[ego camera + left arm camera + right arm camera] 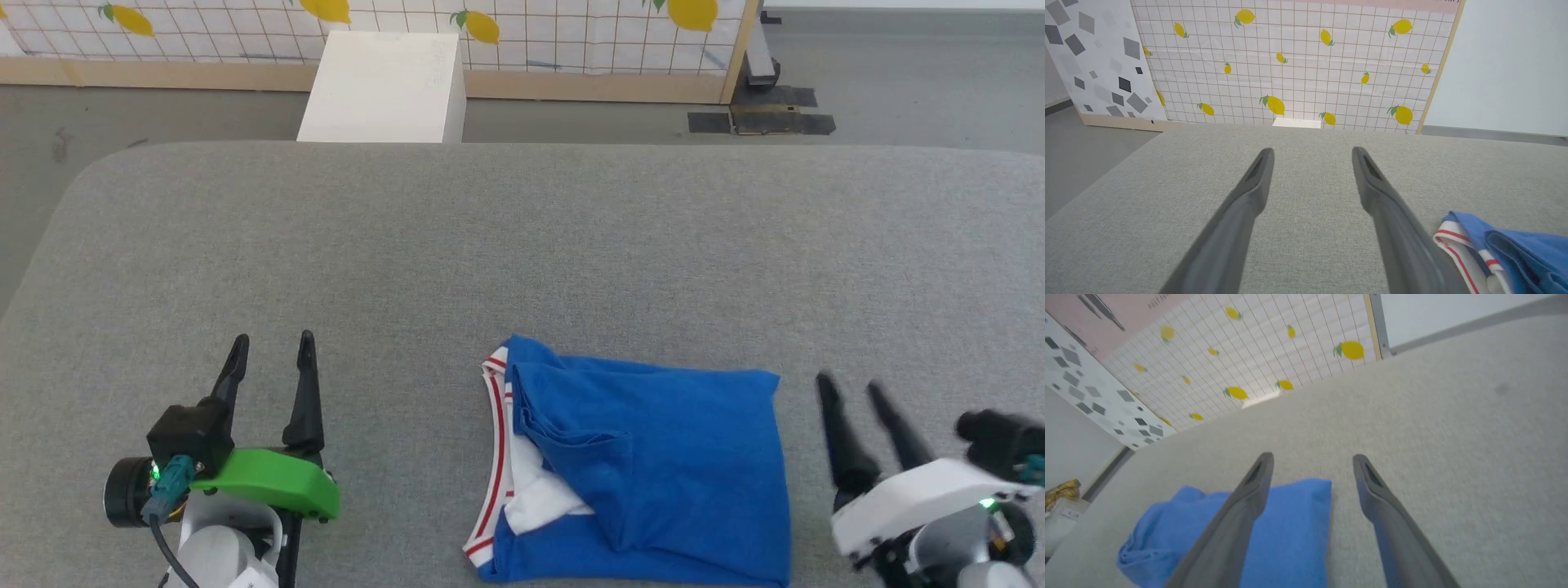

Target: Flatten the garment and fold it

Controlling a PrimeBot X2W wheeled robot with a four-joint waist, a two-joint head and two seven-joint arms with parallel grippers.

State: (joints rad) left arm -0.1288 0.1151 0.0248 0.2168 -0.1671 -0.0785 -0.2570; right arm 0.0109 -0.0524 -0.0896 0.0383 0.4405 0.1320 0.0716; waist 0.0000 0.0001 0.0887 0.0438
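The folded garment (pixel 669 465) lies on the grey table (pixel 522 245). The left fingers (pixel 306 392) are spread wide and empty, well to its left. The right fingers (pixel 845 441), also wide, seem just clear of its right edge.

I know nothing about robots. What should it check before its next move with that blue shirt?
1. The left claw is open and empty: ok.
2. The right claw is open and off the shirt: ok.
3. The shirt is folded into a compact rectangle: ok.
4. The top layer is smooth: not ok, creases run down its middle.
5. The shirt's near edge lies fully on the table: cannot tell, the head view cuts it off.
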